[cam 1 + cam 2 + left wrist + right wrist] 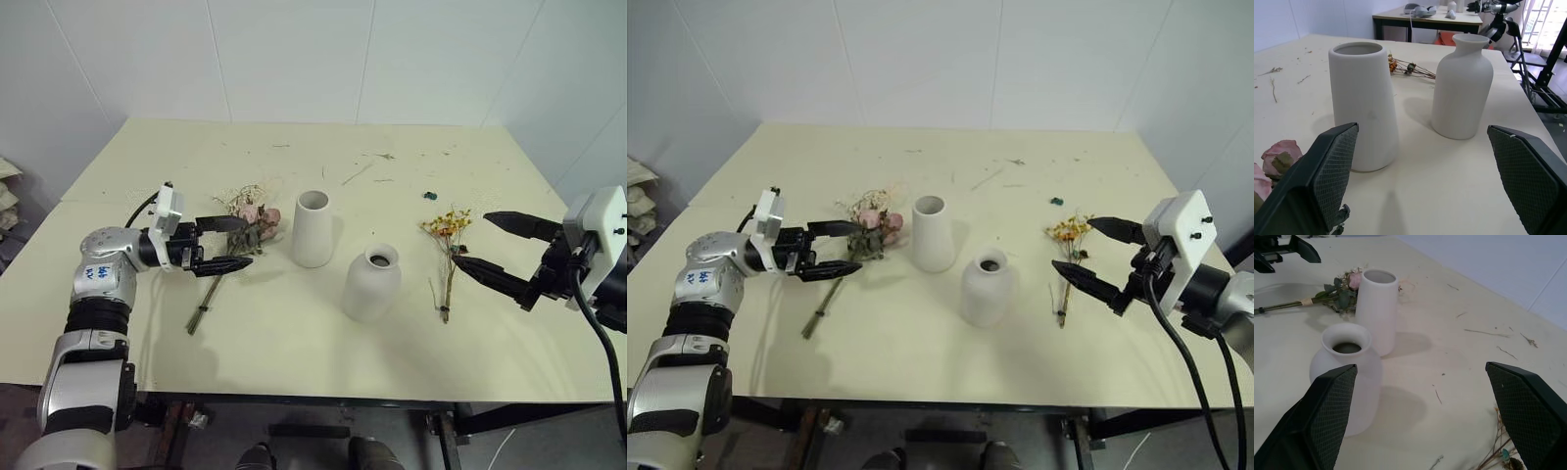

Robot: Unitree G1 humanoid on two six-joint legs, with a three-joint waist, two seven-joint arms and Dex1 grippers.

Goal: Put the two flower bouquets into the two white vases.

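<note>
The tall tapered white vase (313, 228) and the squat narrow-necked white vase (372, 283) stand empty mid-table. The pink-rose bouquet (253, 220) lies flat left of the tall vase, its stems (204, 306) running toward the front edge. My left gripper (233, 244) hovers open above that bouquet's stems, pointing at the vases. The slim yellow-orange bouquet (448, 235) lies right of the squat vase. Just right of it, my right gripper (475, 242) is open and empty, pointing left. The left wrist view shows both vases (1364, 103) and a rose (1281, 152).
Dried sprigs and crumbs (359, 173) litter the far half of the table, and a small dark green bit (429, 195) lies behind the yellow bouquet. A white wall stands beyond the table's far edge (304, 121). Bare tabletop lies in front of the vases.
</note>
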